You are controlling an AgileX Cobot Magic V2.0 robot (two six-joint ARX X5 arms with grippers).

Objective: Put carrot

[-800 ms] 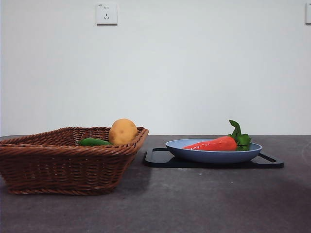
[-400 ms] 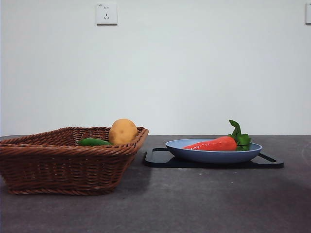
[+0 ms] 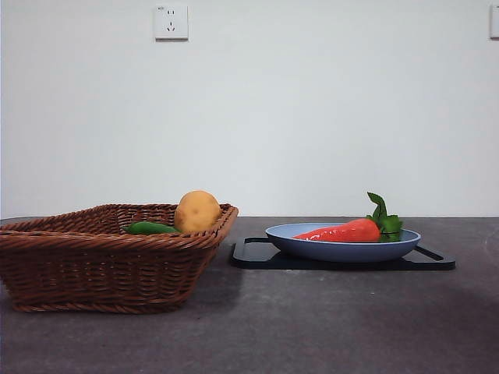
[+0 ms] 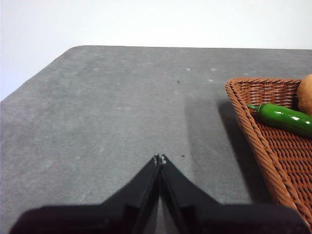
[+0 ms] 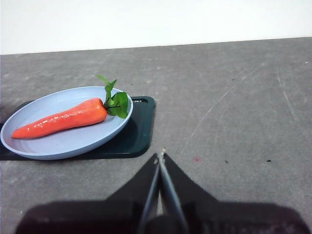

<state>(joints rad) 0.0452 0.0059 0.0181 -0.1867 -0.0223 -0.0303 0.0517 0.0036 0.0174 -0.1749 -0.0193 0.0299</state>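
The orange-red carrot point(image 3: 343, 231) with green leaves lies in a blue plate point(image 3: 343, 249) on a black tray point(image 3: 257, 253) at the right. It also shows in the right wrist view point(image 5: 61, 119), on the plate point(image 5: 63, 144). My right gripper point(image 5: 161, 157) is shut and empty, a short way from the tray over bare table. My left gripper point(image 4: 159, 158) is shut and empty, over bare table beside the wicker basket point(image 4: 273, 146). Neither gripper shows in the front view.
The brown wicker basket point(image 3: 93, 265) stands at the left and holds a tan potato point(image 3: 196, 211) and a green pepper point(image 3: 150, 227); the pepper also shows in the left wrist view point(image 4: 285, 118). A wall socket point(image 3: 171, 22) is on the white wall behind.
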